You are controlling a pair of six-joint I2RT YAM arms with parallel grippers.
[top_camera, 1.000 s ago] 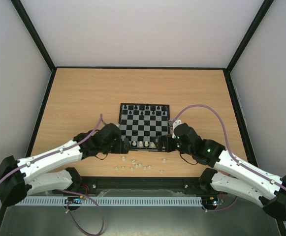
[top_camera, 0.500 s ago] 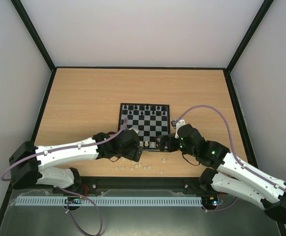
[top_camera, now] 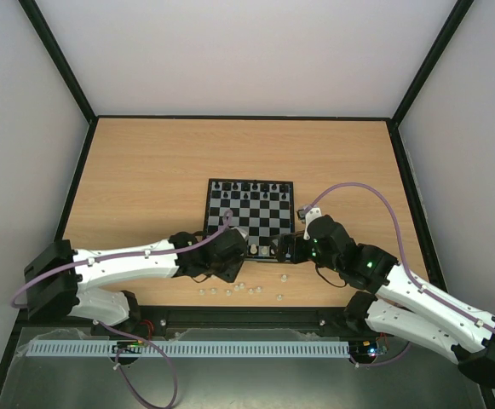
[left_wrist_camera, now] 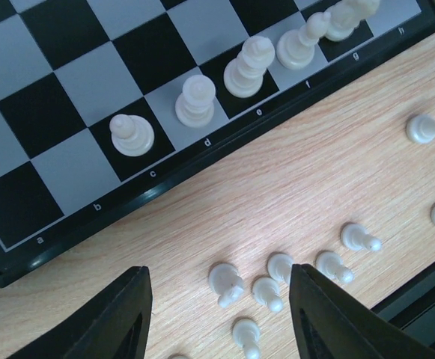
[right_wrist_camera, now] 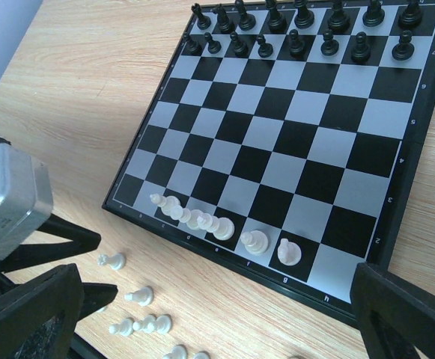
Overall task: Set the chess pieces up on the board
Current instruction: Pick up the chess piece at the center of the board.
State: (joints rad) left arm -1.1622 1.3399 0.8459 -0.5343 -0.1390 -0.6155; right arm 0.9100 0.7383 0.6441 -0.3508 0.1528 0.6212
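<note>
The board point(top_camera: 249, 209) lies mid-table, and several white chess pieces point(left_wrist_camera: 195, 101) stand along its near row. More white chess pieces point(left_wrist_camera: 226, 283) stand upright on the wood in front of the board point(left_wrist_camera: 67, 112). My left gripper point(left_wrist_camera: 221, 303) hangs low over these loose pieces, open. A few pieces stand between its fingers point(left_wrist_camera: 120, 318), and none of them is touched. My right gripper point(right_wrist_camera: 217, 321) is wide open over the board's near right edge point(right_wrist_camera: 307, 288) and holds nothing. In the top view the left gripper point(top_camera: 242, 258) and the right gripper point(top_camera: 275, 249) are close together.
Black pieces point(right_wrist_camera: 299, 30) fill the board's two far rows. Two stray white pieces point(top_camera: 281, 278) stand on the wood right of the cluster. A black rail point(top_camera: 247, 317) runs along the table's near edge, and walls close in both sides.
My left arm has swung right, from the board's near left corner to above the loose pieces, and its jaws have narrowed. The right arm has hardly moved.
</note>
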